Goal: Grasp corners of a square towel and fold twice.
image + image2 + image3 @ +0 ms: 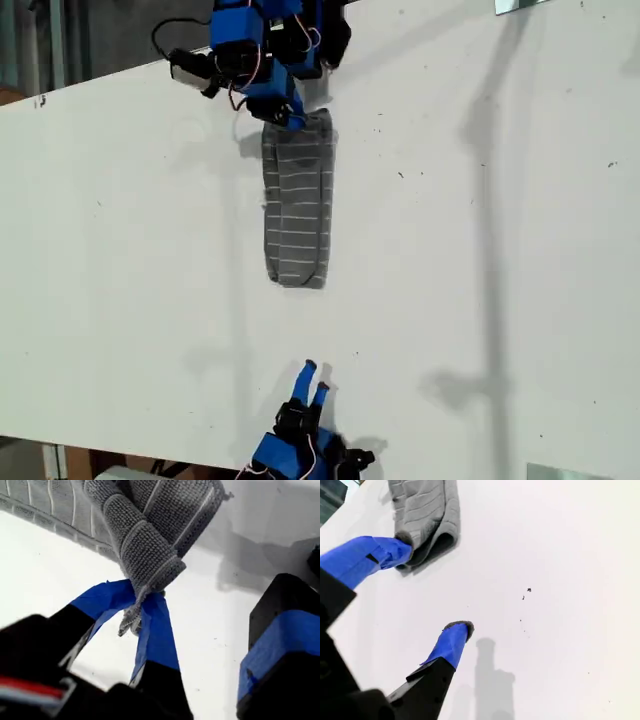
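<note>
Pinching a corner (131,622) of the striped towel (297,205) in my first gripper (290,117), at 12 o'clock in the exterior view. Towel's already a narrow strip, so likely one fold left. My second gripper (314,384) gapes empty at 6.
</note>
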